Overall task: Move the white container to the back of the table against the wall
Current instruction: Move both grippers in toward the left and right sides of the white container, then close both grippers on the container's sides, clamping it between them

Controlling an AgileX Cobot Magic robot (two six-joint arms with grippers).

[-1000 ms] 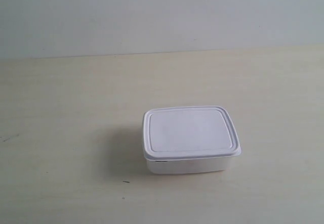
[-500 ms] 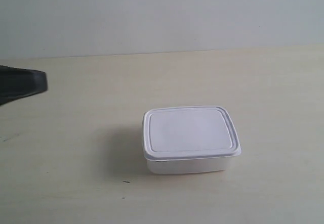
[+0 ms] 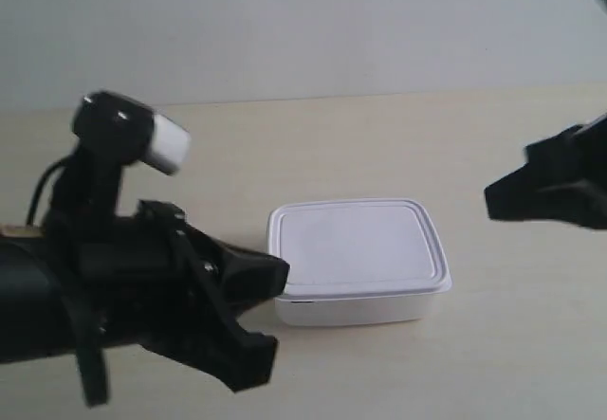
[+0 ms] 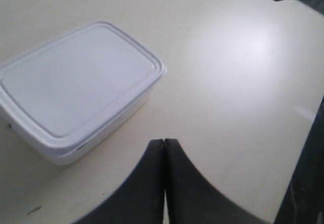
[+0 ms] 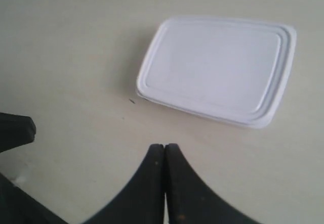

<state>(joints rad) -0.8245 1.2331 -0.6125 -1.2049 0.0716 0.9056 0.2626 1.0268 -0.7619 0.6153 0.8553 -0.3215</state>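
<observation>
White container (image 3: pixel 356 249) lidded, left gripper (image 4: pixel 164 143), right gripper (image 5: pixel 164 148), fingers together, bodies cropped

You've got a pale beige wood-grain table (image 3: pixel 379 145) w/ tiny dark specks (image 5: pixel 132 101); white container (image 3: pixel 356 254) sits flat on it, lid on, approx mid-table.

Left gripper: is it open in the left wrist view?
No, the left gripper is closed with no gap and holds nothing; the white container lies apart from it.
</observation>
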